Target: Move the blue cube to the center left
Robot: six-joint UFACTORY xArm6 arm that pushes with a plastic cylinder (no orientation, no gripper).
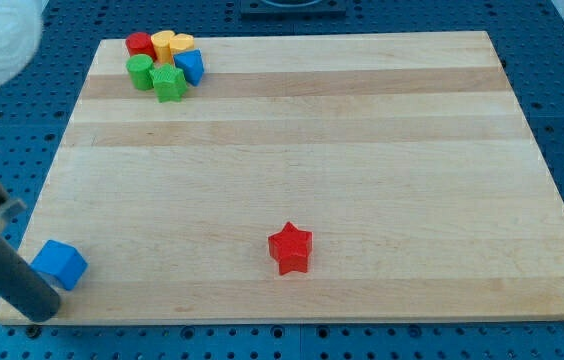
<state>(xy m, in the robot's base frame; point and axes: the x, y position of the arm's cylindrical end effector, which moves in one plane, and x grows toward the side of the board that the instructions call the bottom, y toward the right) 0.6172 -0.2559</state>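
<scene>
The blue cube [60, 264] lies near the bottom left corner of the wooden board [292, 180]. My rod comes in from the view's left edge, and my tip [44, 312] rests on the board just below and left of the blue cube, close to it or touching it.
A cluster sits at the board's top left: a red cylinder [140, 45], two yellow blocks [172, 45], a green cylinder [141, 72], a green star-like block [168, 83] and a second blue block [191, 67]. A red star [290, 248] lies at bottom centre.
</scene>
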